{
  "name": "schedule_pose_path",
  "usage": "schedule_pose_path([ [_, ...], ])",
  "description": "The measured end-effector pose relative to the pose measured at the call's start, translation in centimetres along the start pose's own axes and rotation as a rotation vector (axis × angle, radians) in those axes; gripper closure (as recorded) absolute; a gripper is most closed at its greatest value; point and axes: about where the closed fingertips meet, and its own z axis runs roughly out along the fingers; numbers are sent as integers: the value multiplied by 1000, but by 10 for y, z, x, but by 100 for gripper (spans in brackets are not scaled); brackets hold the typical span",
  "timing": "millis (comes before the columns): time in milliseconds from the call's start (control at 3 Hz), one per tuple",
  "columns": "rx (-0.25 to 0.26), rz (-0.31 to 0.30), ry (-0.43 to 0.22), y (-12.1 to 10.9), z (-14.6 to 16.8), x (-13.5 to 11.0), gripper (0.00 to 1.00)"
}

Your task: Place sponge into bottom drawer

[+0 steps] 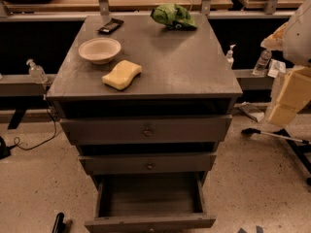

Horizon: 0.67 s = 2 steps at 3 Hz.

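Note:
The pale yellow sponge (122, 74) lies on the dark grey cabinet top (180, 67), near its front left, just in front of the beige bowl (99, 50). The bottom drawer (150, 222) is pulled out towards me and its inside is bare. The two shallower drawers above it are only slightly out. My arm (293, 89) shows as white and beige parts at the right edge, well right of the cabinet. My gripper itself is partly in view, and nothing is holding the sponge.
A green cloth lump (173, 16) and a flat black object (111, 25) lie at the back of the top. Small bottles (36, 72) (262, 62) stand on low ledges on both sides. A cable runs on the floor at the left, and a black stand is at the right.

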Motion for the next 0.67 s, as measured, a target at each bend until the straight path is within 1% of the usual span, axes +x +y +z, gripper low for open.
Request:
schedule_pose_path([
  [333, 0, 0, 0, 0, 0, 0, 0],
  [667, 20, -92, -52, -30, 10, -36, 0],
])
